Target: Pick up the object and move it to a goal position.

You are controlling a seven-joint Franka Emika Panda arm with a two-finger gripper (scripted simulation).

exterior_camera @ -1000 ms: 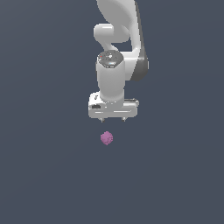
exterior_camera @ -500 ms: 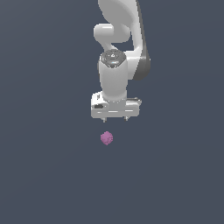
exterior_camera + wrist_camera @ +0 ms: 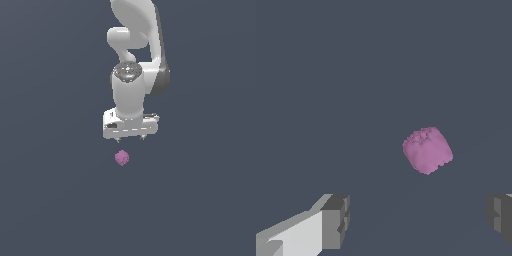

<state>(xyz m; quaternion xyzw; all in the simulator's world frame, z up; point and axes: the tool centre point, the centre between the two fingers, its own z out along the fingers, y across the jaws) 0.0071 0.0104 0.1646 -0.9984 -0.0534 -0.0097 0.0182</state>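
The object (image 3: 122, 158) is a tiny purple-pink bumpy lump lying on the dark grey floor. In the exterior view it sits just below the white gripper (image 3: 130, 138), slightly toward the exterior view's left. The gripper points downward, apart from the object, and holds nothing. In the wrist view the object (image 3: 427, 150) shows large, ahead of the two grey fingertips (image 3: 336, 221), which stand far apart, so the gripper (image 3: 418, 217) is open.
A plain dark grey floor (image 3: 60, 200) fills both views. The white arm (image 3: 137, 45) rises behind the gripper toward the top of the exterior view. No other objects show.
The gripper has drifted slightly lower toward the object. The object has not moved.
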